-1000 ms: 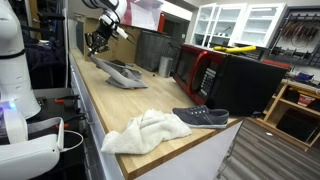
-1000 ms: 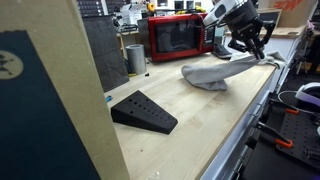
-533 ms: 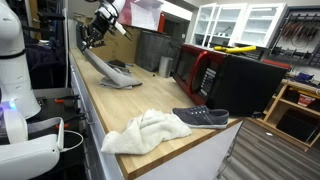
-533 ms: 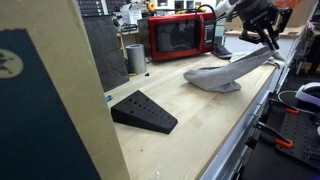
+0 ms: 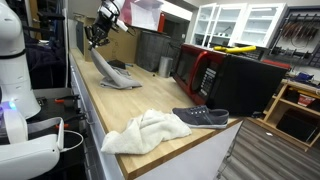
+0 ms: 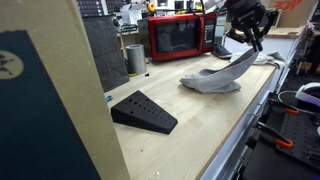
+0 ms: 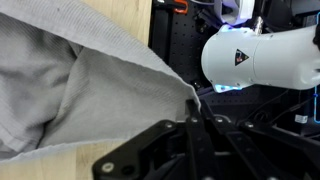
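Gripper [image 5: 96,42] at 11 o'clock in an exterior view, raised above the far end of the counter [image 5: 85,112]; its fingers are pressed together on one corner of the cloth [image 5: 118,77], with no gap between them in the wrist view, where the gripper [image 7: 193,112] meets the pinched corner near frame centre.

Cloth: plain grey, with a fine knitted-looking weave and soft folds; one corner is drawn up into a narrow taut strip that reaches the fingers; the rest lies as a low rumpled heap on the wood, at 5 o'clock from the gripper. In an exterior view the heap of the cloth [image 6: 212,80] sits at 7 o'clock from the gripper [image 6: 248,38], near the counter [image 6: 190,125] edge. In the wrist view the cloth [image 7: 80,90] fills the frame from 12 through 9 to 7 o'clock and tapers to a point at the fingers; bare wood shows at the bottom left.

Surroundings: red-fronted microwave [image 5: 200,70] at 3 o'clock from the cloth, seen also as the microwave [image 6: 180,37] at 10 o'clock; metal cup [image 6: 135,58] beside it; black wedge [image 6: 143,112] at 8 o'clock, well apart; white towel [image 5: 148,131] and dark shoe [image 5: 201,117] at 5 o'clock, near the front edge, just beside each other.
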You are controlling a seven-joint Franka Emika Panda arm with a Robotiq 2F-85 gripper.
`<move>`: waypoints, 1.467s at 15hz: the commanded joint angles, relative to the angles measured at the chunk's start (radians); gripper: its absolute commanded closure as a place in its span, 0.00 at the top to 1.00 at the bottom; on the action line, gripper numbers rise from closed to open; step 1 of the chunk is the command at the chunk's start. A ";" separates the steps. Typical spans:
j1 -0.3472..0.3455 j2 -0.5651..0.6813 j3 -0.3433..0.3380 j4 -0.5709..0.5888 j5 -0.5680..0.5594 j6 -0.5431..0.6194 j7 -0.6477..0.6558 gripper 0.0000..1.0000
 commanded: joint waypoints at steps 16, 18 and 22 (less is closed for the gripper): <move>-0.065 0.060 -0.052 0.391 0.074 0.249 0.232 0.01; -0.068 0.077 -0.048 0.398 0.060 0.304 0.252 0.01; -0.078 0.147 -0.048 0.419 0.028 0.391 0.298 0.01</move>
